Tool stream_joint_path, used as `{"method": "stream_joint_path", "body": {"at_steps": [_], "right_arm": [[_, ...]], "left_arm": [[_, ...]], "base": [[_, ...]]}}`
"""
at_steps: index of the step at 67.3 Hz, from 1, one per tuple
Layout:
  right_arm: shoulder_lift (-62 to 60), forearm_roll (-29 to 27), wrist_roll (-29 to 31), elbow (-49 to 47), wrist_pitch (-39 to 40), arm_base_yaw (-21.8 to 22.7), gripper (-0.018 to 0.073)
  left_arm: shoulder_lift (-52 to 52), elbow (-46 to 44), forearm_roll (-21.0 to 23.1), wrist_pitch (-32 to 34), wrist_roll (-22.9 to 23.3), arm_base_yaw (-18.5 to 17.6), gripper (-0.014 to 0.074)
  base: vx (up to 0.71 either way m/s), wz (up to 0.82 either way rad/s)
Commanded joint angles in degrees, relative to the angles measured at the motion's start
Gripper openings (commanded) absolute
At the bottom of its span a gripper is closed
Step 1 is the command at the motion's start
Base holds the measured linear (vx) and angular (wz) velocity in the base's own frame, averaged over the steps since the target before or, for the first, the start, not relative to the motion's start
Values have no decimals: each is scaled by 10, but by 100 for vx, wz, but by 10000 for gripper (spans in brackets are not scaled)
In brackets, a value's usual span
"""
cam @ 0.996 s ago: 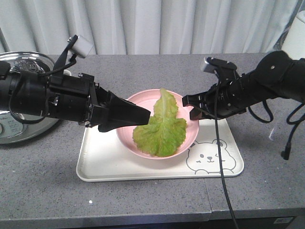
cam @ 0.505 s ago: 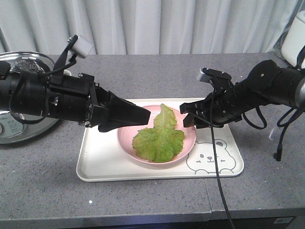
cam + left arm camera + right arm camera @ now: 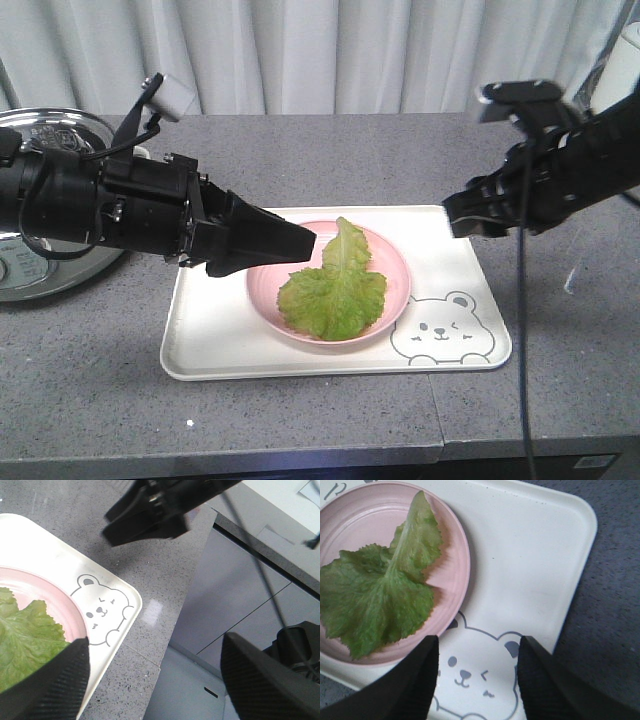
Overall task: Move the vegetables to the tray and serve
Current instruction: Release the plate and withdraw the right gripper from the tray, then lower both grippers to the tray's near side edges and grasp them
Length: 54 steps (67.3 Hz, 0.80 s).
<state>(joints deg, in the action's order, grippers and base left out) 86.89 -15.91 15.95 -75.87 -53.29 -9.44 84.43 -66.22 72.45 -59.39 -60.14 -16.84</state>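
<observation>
Lying on the pink plate [image 3: 388,262], which sits on the tray [image 3: 215,340], the lettuce leaf [image 3: 335,282] is gripped by neither arm. From the front, the left claw [image 3: 300,241] points just beside the leaf, its gap hidden. The left wrist view shows its fingers [image 3: 55,680] spread wide and empty. The right wrist view shows the right claw [image 3: 479,640] released above the bear drawing [image 3: 470,675]. The front view places it high by the tray's far right corner, over the counter [image 3: 300,150].

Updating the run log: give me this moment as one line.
lettuce leaf: on pink plate | pink plate: on tray | left gripper: open, empty, near plate | right gripper: open, empty
</observation>
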Motion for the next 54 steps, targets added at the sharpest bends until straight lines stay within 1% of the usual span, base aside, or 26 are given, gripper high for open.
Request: {"method": "stream_joint_path", "body": {"at_steps": [1, 9, 17, 23, 26, 29, 35, 38, 41, 42, 47, 50, 54], "right_arm": [[-68, 33, -24, -12, -10, 4, 326], [-117, 56, -39, -8, -38, 4, 302], [-166, 57, -41, 39, -18, 4, 285], [-191, 60, -41, 88, 9, 4, 277], [-200, 66, -41, 107, 22, 4, 277], [-204, 73, -47, 119, 26, 4, 277], [-205, 90, -62, 132, 27, 4, 277], [-205, 98, -71, 134, 29, 4, 277], [-204, 106, -79, 134, 29, 5, 277], [-204, 108, -81, 134, 30, 9, 277], [-203, 105, -83, 134, 32, 37, 277], [-199, 97, -79, 134, 28, 66, 277], [-192, 75, -54, 134, 17, 104, 277]], "left_arm": [[-21, -16, 42, -1, -1, -1, 535], [-21, -16, 43, -1, -1, -1, 535], [-21, -16, 60, -6, 0, -1, 535], [-21, -16, 55, -23, 0, -1, 535], [-23, -16, 40, -29, 12, -1, 533], [-25, -16, 16, -28, 36, -1, 526], [-41, -16, -56, -9, 103, -1, 511], [-54, -16, -111, 10, 140, -1, 501], [-68, -15, -158, 30, 174, -1, 491], [-73, -15, -173, 35, 193, -1, 488], [-103, -6, -258, 56, 257, -1, 473], [-119, 7, -286, 69, 282, -1, 465], [-144, 35, -317, 93, 306, -1, 459]], "base": [[0, 0], [0, 0], [0, 0], [0, 0], [0, 0], [0, 0], [0, 0], [0, 0], [0, 0], [0, 0], [0, 0], [0, 0], [0, 0]]}}
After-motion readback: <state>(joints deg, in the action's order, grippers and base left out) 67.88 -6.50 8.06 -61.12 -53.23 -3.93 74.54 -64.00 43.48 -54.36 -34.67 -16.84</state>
